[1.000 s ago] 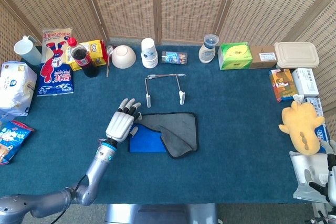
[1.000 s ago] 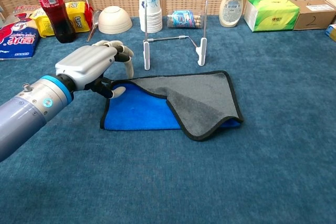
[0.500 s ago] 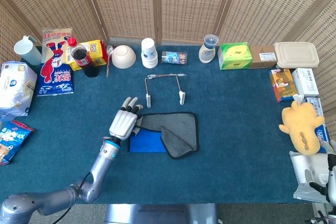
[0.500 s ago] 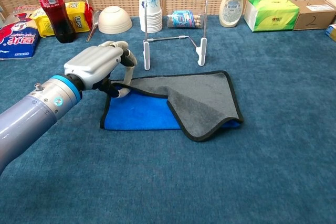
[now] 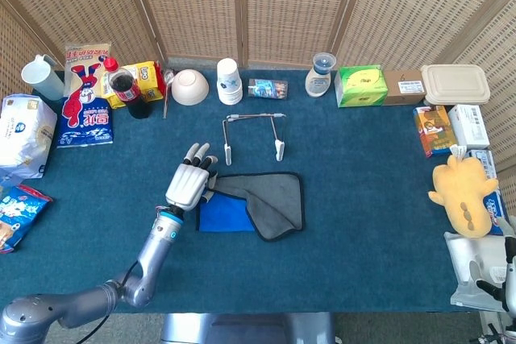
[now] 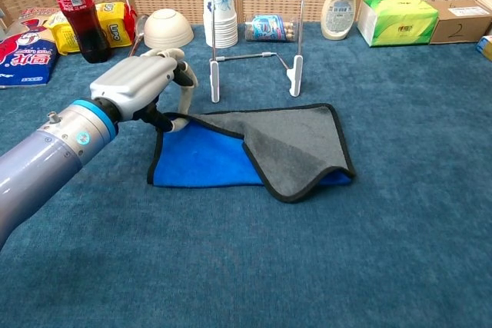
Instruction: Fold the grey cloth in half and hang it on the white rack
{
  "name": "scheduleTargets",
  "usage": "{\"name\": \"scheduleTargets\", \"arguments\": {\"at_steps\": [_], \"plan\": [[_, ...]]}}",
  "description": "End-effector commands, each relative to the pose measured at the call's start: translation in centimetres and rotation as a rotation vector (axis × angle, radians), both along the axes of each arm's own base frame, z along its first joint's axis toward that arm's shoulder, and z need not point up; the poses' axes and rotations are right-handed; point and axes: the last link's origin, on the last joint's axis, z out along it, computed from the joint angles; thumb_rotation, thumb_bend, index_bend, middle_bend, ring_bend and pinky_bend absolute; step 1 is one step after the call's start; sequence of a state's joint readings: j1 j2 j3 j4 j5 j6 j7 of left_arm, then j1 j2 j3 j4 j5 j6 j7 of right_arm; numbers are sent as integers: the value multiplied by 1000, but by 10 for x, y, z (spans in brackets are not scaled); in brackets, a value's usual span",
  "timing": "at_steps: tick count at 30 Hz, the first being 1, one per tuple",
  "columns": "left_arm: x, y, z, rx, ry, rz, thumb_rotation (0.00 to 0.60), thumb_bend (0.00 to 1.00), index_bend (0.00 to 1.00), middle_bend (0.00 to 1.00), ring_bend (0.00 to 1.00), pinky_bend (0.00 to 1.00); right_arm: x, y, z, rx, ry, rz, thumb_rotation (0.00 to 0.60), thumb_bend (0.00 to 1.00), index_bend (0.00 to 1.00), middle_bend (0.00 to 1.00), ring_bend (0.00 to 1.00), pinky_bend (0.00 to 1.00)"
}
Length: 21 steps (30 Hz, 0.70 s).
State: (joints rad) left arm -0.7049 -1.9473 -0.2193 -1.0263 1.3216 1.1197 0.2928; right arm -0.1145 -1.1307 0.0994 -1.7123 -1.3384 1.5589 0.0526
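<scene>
The far left corner of the grey cloth [image 6: 296, 144] is being pinched by the left hand [image 6: 138, 86], its fingers curled onto the black-bound edge. A thin pinch is being relied on, so the corner may be dropped when lifted, or the fold dragged askew. The cloth is lying on the desk [image 6: 369, 251] just before the white rack [image 6: 257, 40], partly folded, its blue underside exposed. The right hand [image 5: 493, 267] is being kept at the desk's edge, its state unclear.
</scene>
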Motion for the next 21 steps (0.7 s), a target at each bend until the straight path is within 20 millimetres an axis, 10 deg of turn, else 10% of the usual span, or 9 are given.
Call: {"name": "scheduleTargets", "arguments": {"at_steps": [1,21], "plan": [[0,3,0,2,6,1,600,326,661,294,27,0,0,0,0,0,0,-1,600,320,38,25,0,0],[-4,6,-3,13,24,12,600,290,407,192,0,0,1,1,1,-2,4,-1,600,319,37,25,0,0]]}}
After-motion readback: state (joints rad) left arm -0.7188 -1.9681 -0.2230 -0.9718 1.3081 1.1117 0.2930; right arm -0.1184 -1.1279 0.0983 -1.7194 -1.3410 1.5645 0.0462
